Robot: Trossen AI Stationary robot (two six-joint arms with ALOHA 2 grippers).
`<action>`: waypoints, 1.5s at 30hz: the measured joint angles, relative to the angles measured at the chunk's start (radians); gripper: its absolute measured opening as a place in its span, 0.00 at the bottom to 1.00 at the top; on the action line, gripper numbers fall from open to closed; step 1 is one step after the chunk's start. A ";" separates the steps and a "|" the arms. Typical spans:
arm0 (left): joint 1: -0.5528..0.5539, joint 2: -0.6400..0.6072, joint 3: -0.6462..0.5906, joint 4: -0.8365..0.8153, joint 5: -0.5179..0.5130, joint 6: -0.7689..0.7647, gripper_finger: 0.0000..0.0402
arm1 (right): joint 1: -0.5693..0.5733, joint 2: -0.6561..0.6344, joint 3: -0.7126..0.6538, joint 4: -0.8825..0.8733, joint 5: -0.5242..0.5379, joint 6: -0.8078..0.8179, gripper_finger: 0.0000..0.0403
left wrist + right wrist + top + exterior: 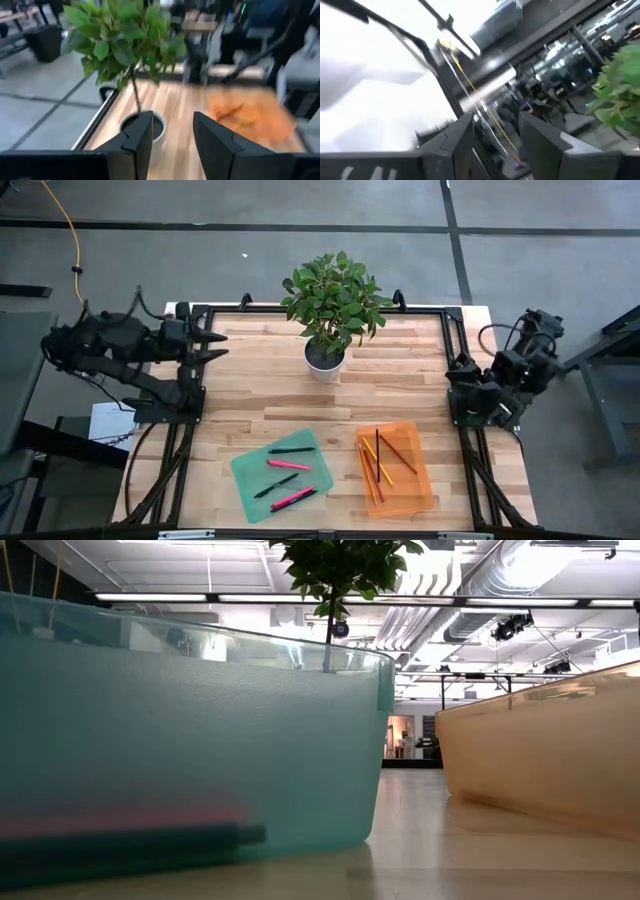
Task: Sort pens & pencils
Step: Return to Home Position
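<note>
**Both arms sit folded at the tabletop's sides; the sorting looks complete.**

The pink and black pens (288, 465) lie in the green bin (245, 472), and the pencils (380, 458) lie lengthwise in the orange bin (422, 492) beside it on the tabletop (250, 395). The left pincer (172, 139) is parted and empty, facing the potted plant (332, 305). The right pincer (494, 137), likewise parted and empty, is the nearer one to the pencils. The low view shows the pens only as blurred streaks through the bin wall and hides the pencils.
</note>
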 joint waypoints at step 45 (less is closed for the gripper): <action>0.000 -0.746 -1.029 0.884 0.077 0.197 0.32 | 0.025 -0.042 -0.452 0.689 0.150 0.165 0.37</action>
